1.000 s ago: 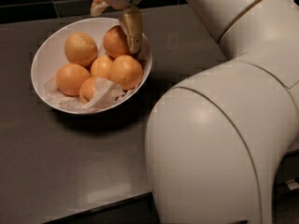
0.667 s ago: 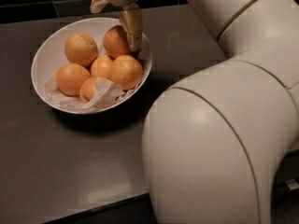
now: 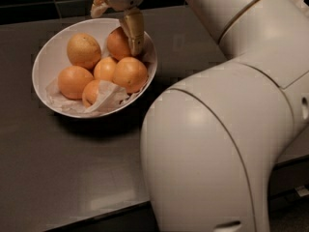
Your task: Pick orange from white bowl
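You have the gripper (image 3: 115,33) at the far right side of the wide, shallow, glossy white bowl (image 3: 44,64), lowered from above over the round, deep reddish-orange fruit (image 3: 117,43). Its fingers stand apart, so the tool is open and not clamped. One tan finger (image 3: 133,30) reaches down into the bowl along the right flank of that orange and overlaps it. The other finger shows only as a short tip above the far rim, clear of the fruit. The orange lies in the bowl at the back right, against the wall, touching the smaller light-orange fruit (image 3: 105,67) in front of it. To its left lies a paler, yellowish, dimpled orange (image 3: 83,50). A large orange (image 3: 129,74) lies at the near right and two more lie at the near left, one partly under crumpled white paper (image 3: 107,98) — six fruits in all. The bowl stands on a dark grey table top (image 3: 63,168). The robot's bulky white arm (image 3: 217,144) fills the right half of the view.
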`<state>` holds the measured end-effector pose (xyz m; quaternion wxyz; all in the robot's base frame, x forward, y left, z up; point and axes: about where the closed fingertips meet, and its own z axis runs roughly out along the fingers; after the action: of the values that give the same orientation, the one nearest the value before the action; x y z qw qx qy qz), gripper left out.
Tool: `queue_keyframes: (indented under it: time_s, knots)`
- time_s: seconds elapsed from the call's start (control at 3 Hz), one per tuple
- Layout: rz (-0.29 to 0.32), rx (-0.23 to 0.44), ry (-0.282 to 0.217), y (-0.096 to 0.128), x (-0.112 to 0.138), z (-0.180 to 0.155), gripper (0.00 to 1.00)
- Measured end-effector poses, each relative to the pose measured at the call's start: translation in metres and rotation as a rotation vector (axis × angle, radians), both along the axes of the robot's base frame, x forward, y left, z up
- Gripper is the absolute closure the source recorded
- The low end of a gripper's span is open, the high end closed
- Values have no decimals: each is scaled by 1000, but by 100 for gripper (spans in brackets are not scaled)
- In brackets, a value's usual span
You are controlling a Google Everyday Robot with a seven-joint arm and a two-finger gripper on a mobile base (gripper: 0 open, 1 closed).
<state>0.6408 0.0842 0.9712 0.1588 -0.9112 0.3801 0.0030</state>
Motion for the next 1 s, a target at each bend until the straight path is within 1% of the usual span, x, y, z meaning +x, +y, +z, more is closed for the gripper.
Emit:
queue_keyframes:
  time_s: [0.33, 1.0]
  knots:
    - [7, 4, 17, 0, -2, -6, 16]
    - [-1, -5, 28, -6, -9, -7, 16]
